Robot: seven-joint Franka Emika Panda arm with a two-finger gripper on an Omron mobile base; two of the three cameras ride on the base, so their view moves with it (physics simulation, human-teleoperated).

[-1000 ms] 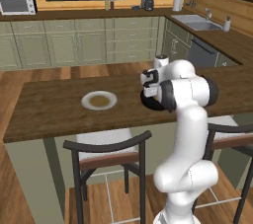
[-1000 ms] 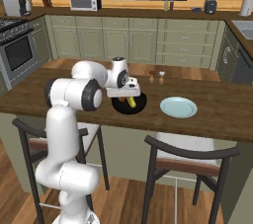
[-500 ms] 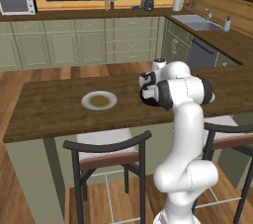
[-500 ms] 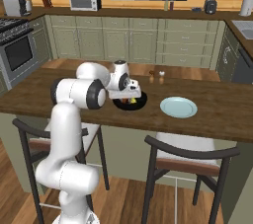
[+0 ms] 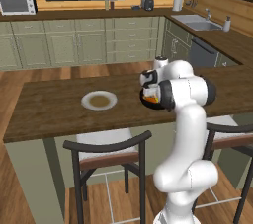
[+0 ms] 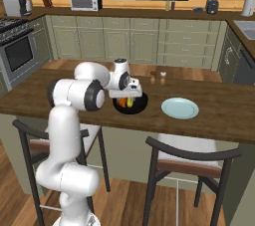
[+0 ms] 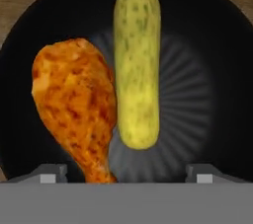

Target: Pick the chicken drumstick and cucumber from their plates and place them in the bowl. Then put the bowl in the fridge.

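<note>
Wooden counter [image 6: 60,95] bears bowl [image 7: 217,45] holding drumstick [image 7: 74,104], cucumber [image 7: 137,65].

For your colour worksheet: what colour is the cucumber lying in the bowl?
Yellow-green with darker green speckles. The cucumber shows best in the hand view, lying beside the chicken drumstick.

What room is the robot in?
A kitchen, a rendered one: there is a microwave on the back counter, an oven at the left and a sink in the corner.
</note>
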